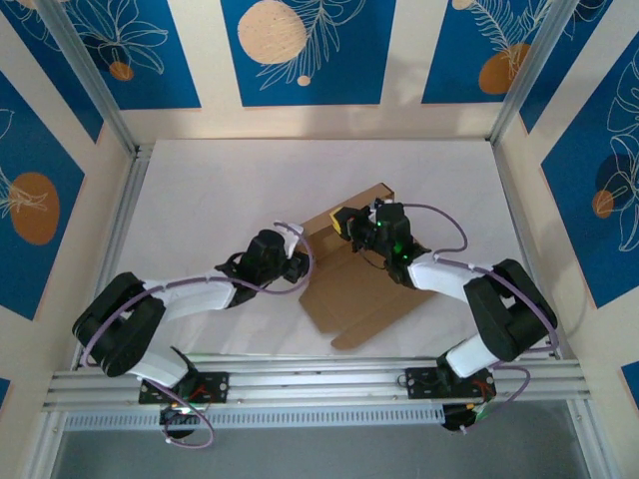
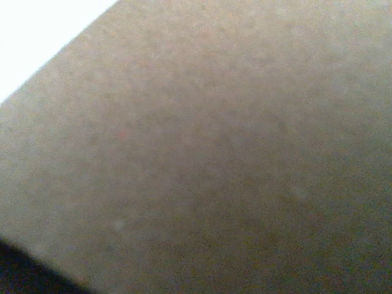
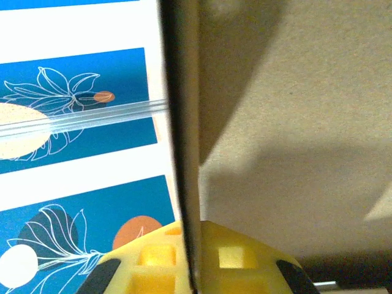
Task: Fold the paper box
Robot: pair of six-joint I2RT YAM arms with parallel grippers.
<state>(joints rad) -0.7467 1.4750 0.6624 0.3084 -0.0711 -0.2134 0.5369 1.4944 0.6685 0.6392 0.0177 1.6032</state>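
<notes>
Your paper box (image 1: 364, 294) sits near the middle of the white table (image 1: 220, 190). It is a brown sheet lying mostly flat, with 1 panel standing up along its 12 o'clock side. Your right gripper (image 1: 347, 222) reaches in from 4 o'clock and is clamped on that upright panel. In the right wrist view the cardboard edge runs between its 2 yellow fingers (image 3: 236, 260). Your left gripper (image 1: 298, 266) is at the box's 9 o'clock edge. You cannot tell how its jaws stand, because the left wrist view gives blurred cardboard close up. Blue patterned walls (image 1: 300, 50) ring the table.
</notes>
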